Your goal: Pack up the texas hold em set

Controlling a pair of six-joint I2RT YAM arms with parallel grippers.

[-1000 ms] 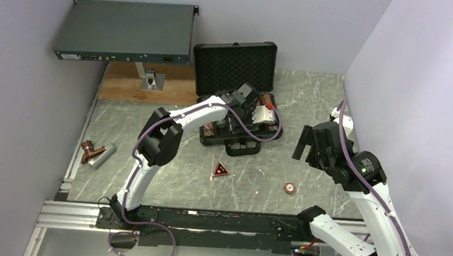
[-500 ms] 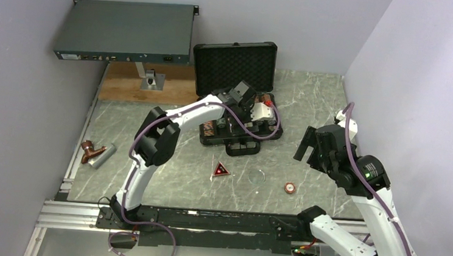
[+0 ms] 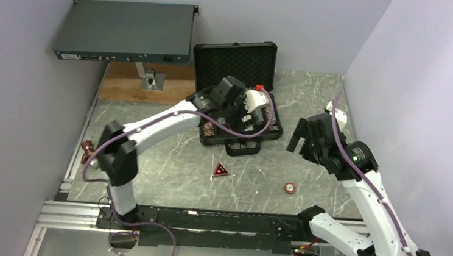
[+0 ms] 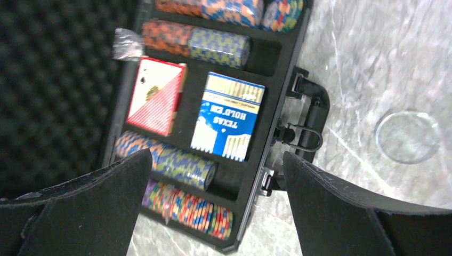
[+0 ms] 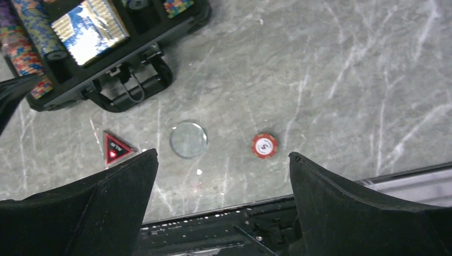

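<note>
Marble table (image 3: 312, 98); left fingers (image 4: 80, 213) newly apart

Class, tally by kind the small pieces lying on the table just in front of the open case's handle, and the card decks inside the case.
Red triangle: 1
Clear round disc: 1
Red round chip: 1
Card decks: 2, one red, one blue
Total: 5

Left arm (image 3: 157, 121) and right arm (image 3: 366, 195): white link shells, black joint housings, 1 purple cable (image 3: 234, 132) each. Fingers (image 4: 341, 213): black, wedge-shaped.
</note>
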